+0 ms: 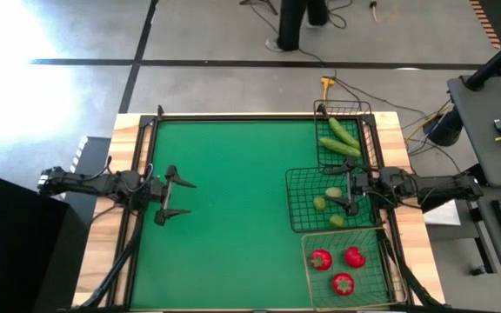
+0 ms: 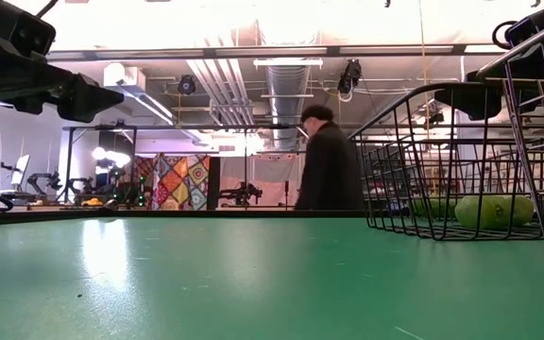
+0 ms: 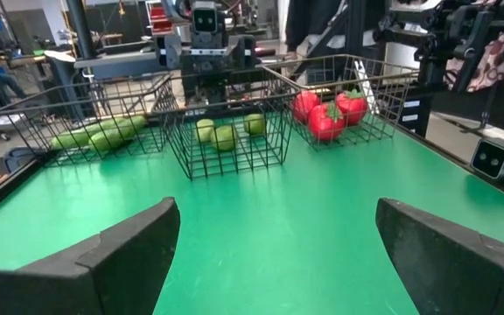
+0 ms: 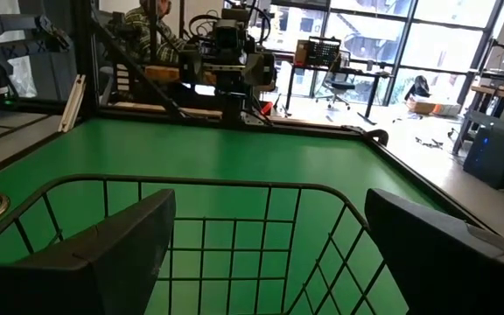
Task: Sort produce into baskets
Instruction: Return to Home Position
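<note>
Three red fruits [image 1: 339,266] lie in the paler wire basket [image 1: 307,278] at the near right. Two green cucumbers [image 1: 341,139] lie in the narrow dark basket [image 1: 320,152] at the far right. Three yellow-green fruits [image 1: 327,203] lie in the square dark basket [image 1: 296,200] between them. My right gripper [image 1: 353,191] is open above the square basket's right part, holding nothing; its wrist view [image 4: 269,254] looks over the basket's rim. My left gripper [image 1: 179,198] is open and empty above the mat at the left, also in its wrist view [image 3: 278,254].
The green mat [image 1: 233,200] lies bare between the left gripper and the baskets. A black frame [image 1: 233,116] runs along the table's far edge. A person [image 2: 329,161] stands beyond the table's far edge. A desk [image 1: 494,130] with gear stands to the right.
</note>
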Controlling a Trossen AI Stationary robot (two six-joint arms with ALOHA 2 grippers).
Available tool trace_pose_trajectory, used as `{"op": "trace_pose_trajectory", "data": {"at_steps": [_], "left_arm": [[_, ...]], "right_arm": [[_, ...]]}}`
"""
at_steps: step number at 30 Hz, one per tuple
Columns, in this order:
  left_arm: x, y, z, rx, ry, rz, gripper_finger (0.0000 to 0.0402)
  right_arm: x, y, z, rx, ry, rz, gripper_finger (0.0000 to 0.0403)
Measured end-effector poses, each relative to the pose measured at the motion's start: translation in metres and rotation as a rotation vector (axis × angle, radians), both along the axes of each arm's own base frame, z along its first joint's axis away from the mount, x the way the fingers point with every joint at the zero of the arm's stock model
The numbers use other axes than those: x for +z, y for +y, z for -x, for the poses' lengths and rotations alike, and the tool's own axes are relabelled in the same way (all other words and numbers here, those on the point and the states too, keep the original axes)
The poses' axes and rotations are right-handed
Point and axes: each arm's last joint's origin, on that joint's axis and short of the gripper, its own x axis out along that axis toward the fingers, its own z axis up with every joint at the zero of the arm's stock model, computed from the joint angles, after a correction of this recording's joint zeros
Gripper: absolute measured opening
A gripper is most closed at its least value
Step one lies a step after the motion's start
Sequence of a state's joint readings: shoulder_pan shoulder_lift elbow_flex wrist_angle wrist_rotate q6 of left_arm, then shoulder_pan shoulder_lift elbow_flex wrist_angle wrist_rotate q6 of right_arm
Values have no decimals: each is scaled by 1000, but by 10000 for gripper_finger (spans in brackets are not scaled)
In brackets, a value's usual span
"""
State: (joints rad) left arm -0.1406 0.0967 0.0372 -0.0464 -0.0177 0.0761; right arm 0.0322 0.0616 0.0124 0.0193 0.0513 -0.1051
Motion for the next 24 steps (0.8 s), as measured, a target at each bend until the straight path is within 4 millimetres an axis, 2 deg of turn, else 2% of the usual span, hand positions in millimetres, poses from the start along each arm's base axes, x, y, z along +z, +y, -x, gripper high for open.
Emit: {"op": "trace_pose_trajectory", "data": {"at_steps": [24], "left_arm": [[4,0,0,-1,-17,2,366]], "right_arm": [[0,0,0,0,0,0,366]]}}
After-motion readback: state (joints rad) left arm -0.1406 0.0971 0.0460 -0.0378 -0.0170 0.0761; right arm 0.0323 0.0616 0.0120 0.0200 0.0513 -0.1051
